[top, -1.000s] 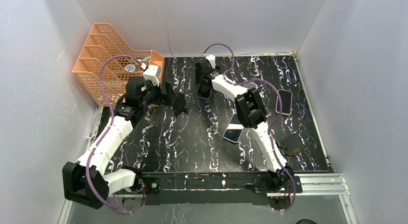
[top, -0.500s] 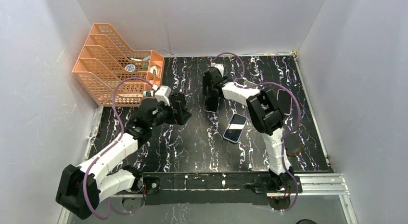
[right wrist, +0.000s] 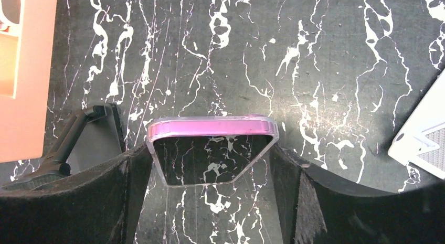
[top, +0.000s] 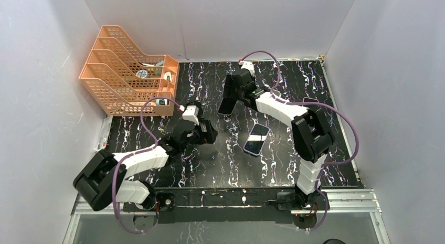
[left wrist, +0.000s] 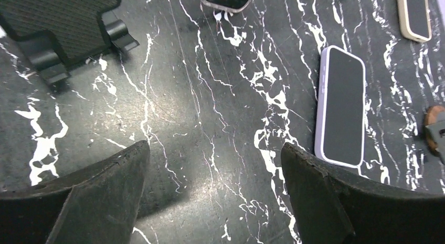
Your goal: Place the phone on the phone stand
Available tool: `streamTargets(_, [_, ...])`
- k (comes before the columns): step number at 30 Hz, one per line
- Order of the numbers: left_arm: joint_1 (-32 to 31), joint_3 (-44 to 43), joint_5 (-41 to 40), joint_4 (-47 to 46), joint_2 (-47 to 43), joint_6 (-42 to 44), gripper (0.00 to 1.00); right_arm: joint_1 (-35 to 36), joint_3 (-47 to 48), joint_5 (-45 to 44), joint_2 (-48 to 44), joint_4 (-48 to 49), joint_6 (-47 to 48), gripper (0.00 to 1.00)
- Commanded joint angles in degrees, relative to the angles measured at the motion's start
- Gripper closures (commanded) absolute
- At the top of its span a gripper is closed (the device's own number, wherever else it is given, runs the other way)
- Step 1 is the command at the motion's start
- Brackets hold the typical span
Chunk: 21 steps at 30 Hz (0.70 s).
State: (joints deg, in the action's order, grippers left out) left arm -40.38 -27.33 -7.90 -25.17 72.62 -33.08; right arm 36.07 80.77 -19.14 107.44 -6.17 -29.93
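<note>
The right gripper is clamped on the phone, its two dark fingers pressing the long sides of the clear pink case, over the far middle of the black marbled table. Whether the phone's lower end touches the table cannot be told. The phone stand, a dark textured panel with two small feet, sits on the table just left of the held phone in the right wrist view, apart from it, so the phone is not yet on the stand. The left gripper hangs low over the table nearer the arm bases with its jaws spread wide and nothing between them (only bare marble shows in the gap); the stand lies ahead of it and to its left. A lavender phone lies flat and face up on the table to the right of the left gripper, and a beige-cased phone lies farther off toward the right side. An orange rack stands at the far left corner.
</note>
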Motion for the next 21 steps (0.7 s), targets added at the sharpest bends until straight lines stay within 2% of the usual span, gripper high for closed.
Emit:
streamTargets(1, [-2.58, -0.84, -6.64, -8.0, 4.48, 1.54, 0.09, 0.32, -1.95, 0.71, -3.02, 4.73, -1.31, 0.99])
streamTargets(6, [-3.82, -0.37, -8.06, -14.63, 8.99, 4.5, 0.09, 0.5, -4.4, 1.96, -4.35, 5.53, -1.4, 0.99])
streamTargets(11, [-3.95, 2.85, -8.49, -22.08, 9.04, 8.55, 0.08, 0.52, -8.08, 3.27, -8.05, 5.73, -0.51, 0.99])
streamTargets(16, [-3.95, 5.45, -9.35, -26.23, 8.51, 12.01, 0.06, 0.58, -12.12, 8.47, -11.88, 9.25, 0.38, 0.99])
streamTargets(21, [-3.92, 6.04, -9.43, -27.38, 9.06, 12.88, 0.05, 0.42, -14.01, 7.48, -13.26, 10.39, 1.24, 0.99])
